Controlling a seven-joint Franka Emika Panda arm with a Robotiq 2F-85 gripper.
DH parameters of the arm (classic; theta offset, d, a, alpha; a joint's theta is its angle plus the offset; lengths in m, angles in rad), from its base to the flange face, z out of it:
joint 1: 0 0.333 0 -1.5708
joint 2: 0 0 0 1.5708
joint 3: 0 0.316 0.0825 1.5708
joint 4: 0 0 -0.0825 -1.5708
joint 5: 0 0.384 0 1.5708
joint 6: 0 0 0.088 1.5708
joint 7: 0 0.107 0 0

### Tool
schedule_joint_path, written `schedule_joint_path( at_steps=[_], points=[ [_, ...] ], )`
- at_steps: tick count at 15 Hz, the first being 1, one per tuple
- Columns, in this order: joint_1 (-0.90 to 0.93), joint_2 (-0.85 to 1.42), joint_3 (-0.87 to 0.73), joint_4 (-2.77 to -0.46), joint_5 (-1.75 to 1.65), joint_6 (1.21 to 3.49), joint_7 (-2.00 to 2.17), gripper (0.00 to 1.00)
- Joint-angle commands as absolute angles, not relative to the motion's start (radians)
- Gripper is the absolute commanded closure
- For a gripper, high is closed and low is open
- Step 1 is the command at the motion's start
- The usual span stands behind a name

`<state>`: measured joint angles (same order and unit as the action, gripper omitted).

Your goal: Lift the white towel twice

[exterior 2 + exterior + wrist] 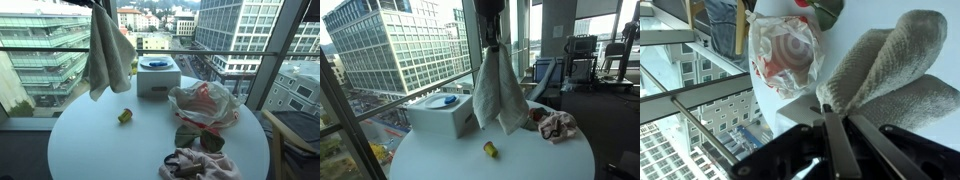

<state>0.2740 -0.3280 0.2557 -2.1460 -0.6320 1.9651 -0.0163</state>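
The white towel [498, 90] hangs in the air well above the round white table [450, 155], held by its top end. It also shows in an exterior view [106, 55] and in the wrist view [885, 75]. My gripper [490, 40] is shut on the towel's top; in an exterior view it sits at the top edge [100, 6]. In the wrist view the two fingers [830, 112] are pressed together on the fabric. The towel's lower end hangs free of the table.
On the table are a white box with a plate and a small blue object on top, a small yellow-green object [490, 149], a white plastic bag [205, 105] and crumpled cloth [200, 163]. Windows stand close behind the table. Office equipment [582, 60] stands to one side.
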Motion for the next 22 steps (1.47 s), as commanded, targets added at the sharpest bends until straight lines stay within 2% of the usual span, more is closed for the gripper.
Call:
schedule_joint_path(
  at_steps=[1,7,14,22],
  points=[
    [0.254,-0.350,0.279,-2.120,-0.665,1.955,-0.019,0.92],
    [0.262,-0.252,0.293,-2.085,-0.624,2.072,0.060,0.92],
    [0.267,0.016,0.326,-2.079,-0.633,2.291,0.262,0.94],
    [0.345,0.328,0.252,-2.047,-0.722,2.439,0.384,0.94]
  ],
)
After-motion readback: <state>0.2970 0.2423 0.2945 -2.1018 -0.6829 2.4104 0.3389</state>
